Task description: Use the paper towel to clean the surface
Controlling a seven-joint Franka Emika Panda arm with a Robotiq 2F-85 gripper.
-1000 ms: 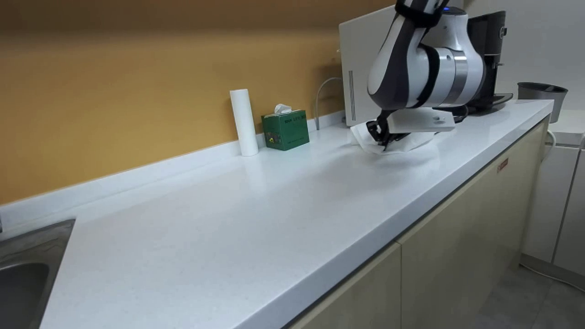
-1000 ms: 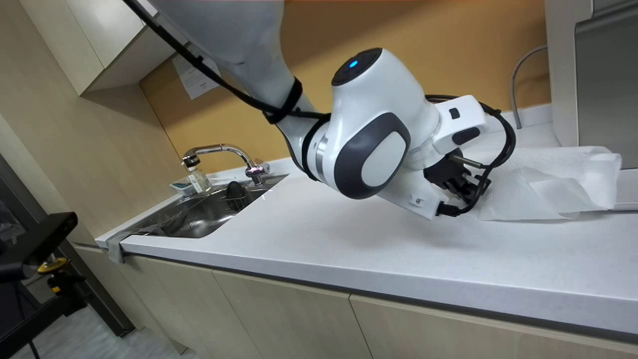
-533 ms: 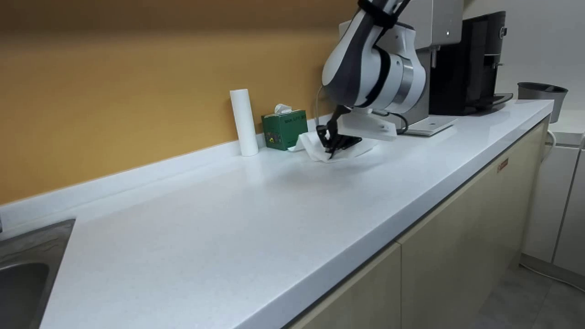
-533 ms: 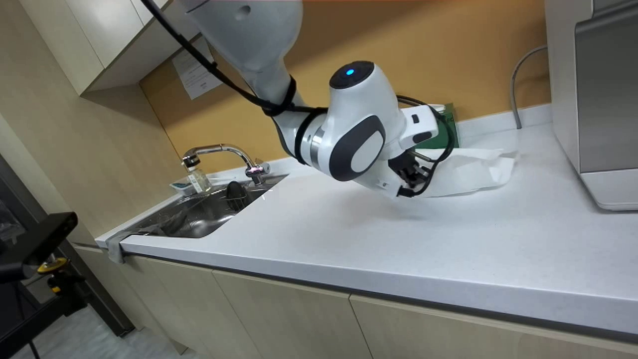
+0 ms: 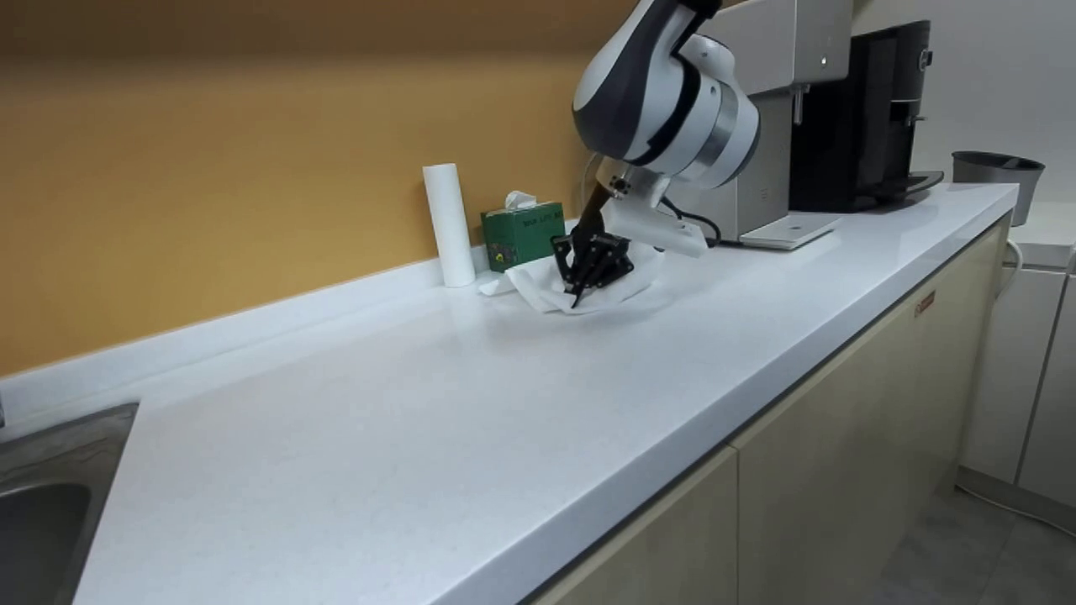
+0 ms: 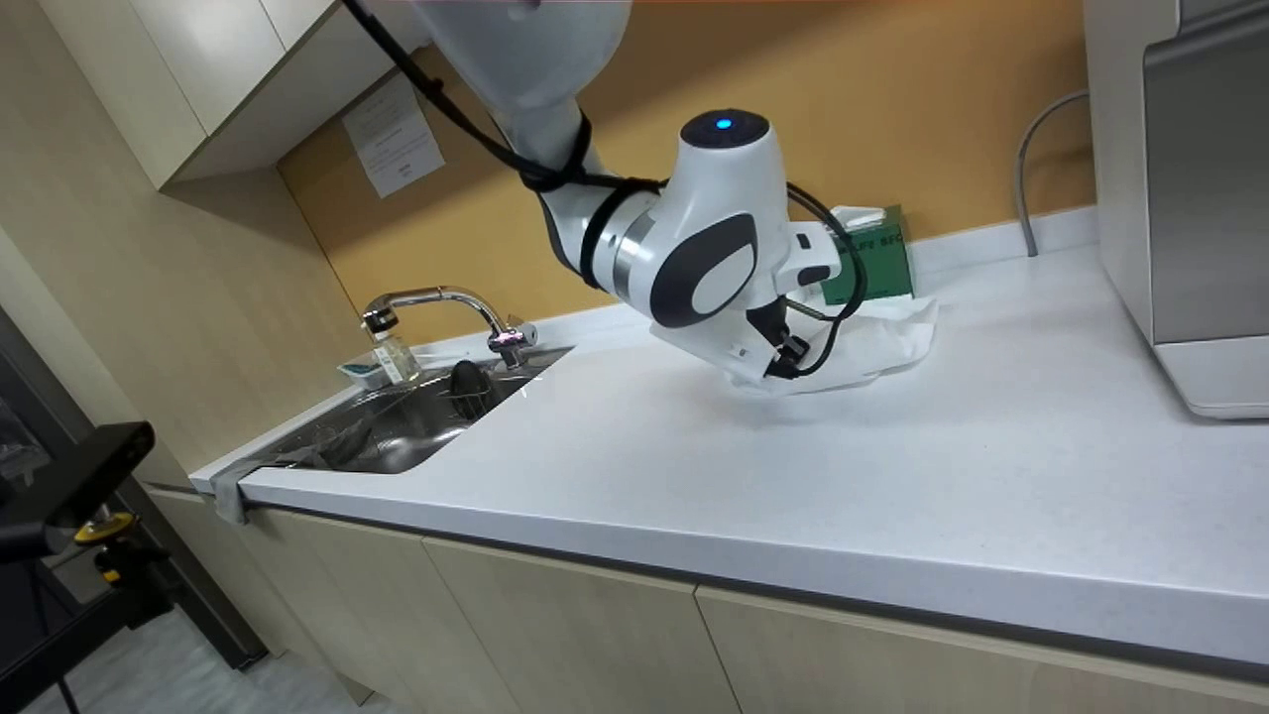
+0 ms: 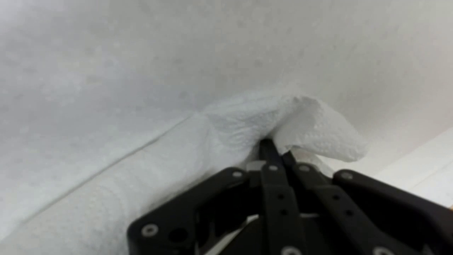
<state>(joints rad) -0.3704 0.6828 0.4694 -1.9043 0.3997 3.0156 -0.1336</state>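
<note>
Wipe, prob. mid-stroke. Vs. a sec ago, the paper towel (image 5: 536, 286) lies farther from the silver appliance (image 6: 1205, 228) & nearer the tabletop (image 5: 378, 437) edge by the sink (image 5: 88, 449); it's just in front of the tissue box (image 5: 523, 238), closer to the back edge than the front (contact unclear). The pincer (image 7: 277, 150) has its jaws nearly together on a bunched fold; both shift tog., so the wipe prob. progresses along the back edge. Fingertips (image 7: 268, 150) are partly buried; the paper towel's underside, hence pressure, is hidden. Arm (image 6: 719, 188) cut off at top, both exterior views; specks (image 7: 257, 63) in the wrist view: grain or dirt, can't tell.
</note>
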